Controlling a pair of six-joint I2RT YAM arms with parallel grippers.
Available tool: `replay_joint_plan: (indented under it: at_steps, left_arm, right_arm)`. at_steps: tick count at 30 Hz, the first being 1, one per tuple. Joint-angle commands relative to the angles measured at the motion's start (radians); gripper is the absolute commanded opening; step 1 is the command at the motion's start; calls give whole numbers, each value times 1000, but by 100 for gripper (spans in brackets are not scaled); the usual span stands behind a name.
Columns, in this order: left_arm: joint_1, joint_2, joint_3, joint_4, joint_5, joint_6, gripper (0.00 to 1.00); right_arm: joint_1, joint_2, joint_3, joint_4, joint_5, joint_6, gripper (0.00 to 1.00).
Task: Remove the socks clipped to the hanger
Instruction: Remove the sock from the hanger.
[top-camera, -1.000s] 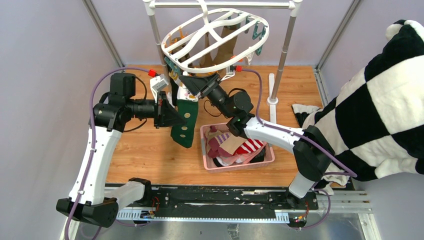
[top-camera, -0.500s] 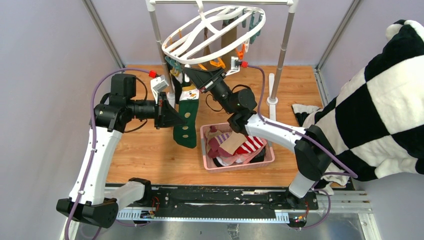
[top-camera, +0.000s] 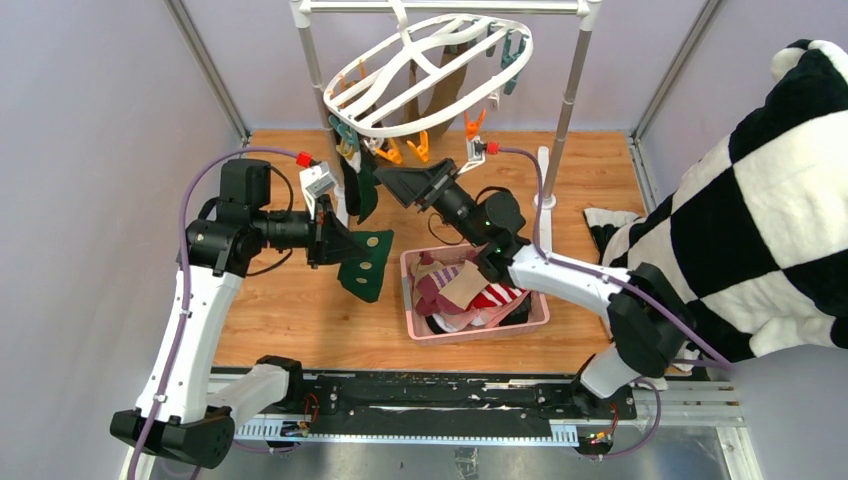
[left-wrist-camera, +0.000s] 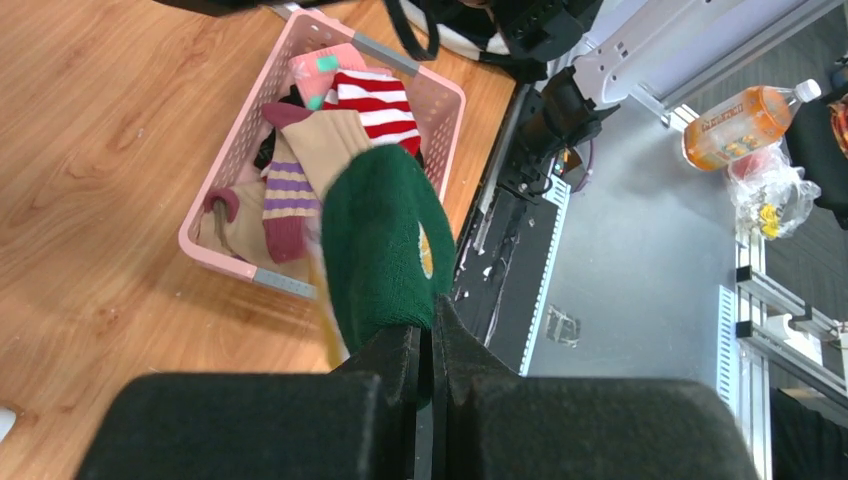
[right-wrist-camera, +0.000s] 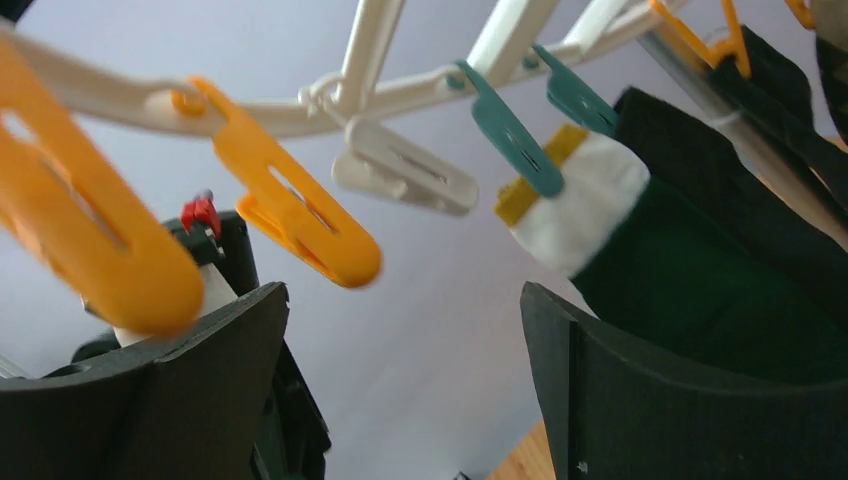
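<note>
Top: overhead, far. Left wrist: down, basket. Right wrist: up, hanger.

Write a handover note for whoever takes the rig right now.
Left gripper: shut on a green sock, which looks free of the hanger.
Right gripper: open, empty, just under the clips.
Done: several socks lie in the basket.
Left: drop the held sock in the basket. A second green sock on a teal clip and brown socks at the hanger's back are still clipped.
</note>
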Motion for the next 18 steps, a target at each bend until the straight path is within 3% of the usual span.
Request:
replay_joint_plan:
  at_steps: [1, 7, 10, 13, 18]
  left_arm:
    - [-8, -22, -12, -9, -14, 27, 0]
    - [-8, -16, -13, -9, -16, 24, 0]
    - [-8, -28, -18, -10, -19, 23, 0]
    - [-8, -45, -23, -10, -9, 23, 0]
    - [-8, -67, -48, -9, 16, 23, 0]
  right_arm:
    - [-12, -139, -133, -29, -39, -78, 93]
    - [-5, -270, -271, -68, -91, -155, 95]
    - [52, -373, -322, -140, -106, -383, 95]
    - [141, -458, -312, -328, -95, -654, 96]
    - [161, -479, -285, -365, -222, -887, 97]
